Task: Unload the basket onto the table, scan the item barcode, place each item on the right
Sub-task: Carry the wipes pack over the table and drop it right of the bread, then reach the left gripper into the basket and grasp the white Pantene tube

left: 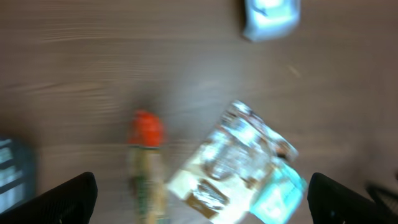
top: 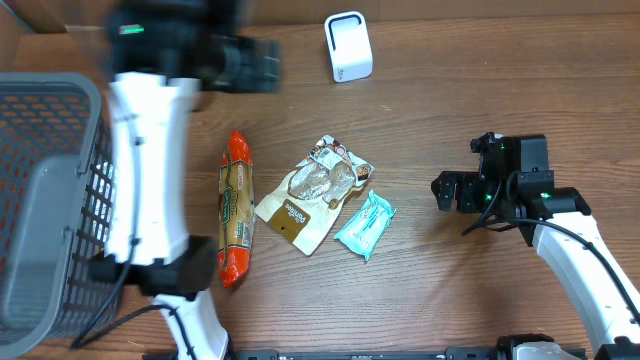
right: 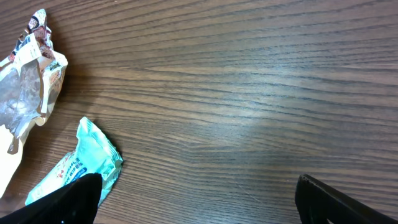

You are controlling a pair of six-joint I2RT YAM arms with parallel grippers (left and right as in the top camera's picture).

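**Both grippers empty, three packs waiting mid-table**

My left gripper point(left: 199, 190) has its jaws spread wide with nothing between them. Its view is smeared with blur and looks down from well above the table. My right gripper point(right: 198, 186) is just as wide open and empty, over bare wood at the right of the overhead frame.

The candidates lie in the centre of the overhead frame. There is a long orange-ended snack pack point(top: 237, 205) and, just right of it, a crinkled clear-and-tan pouch point(top: 315, 192). A small teal packet point(top: 365, 223) sits at the pouch's lower right, touching it or nearly so. I cannot tell which one is meant for scanning, and I can read no barcode on any of them. The white scanner point(top: 348, 46) stands at upper centre, well apart from all three. A grey plastic basket point(top: 50, 150) fills the left edge.

I judge all three to be light, soft film packs, slick and quick to crumple. The teal packet is nearest my right gripper. I would pinch it across its narrow width near the middle, gently, leaving the flat faces clear.
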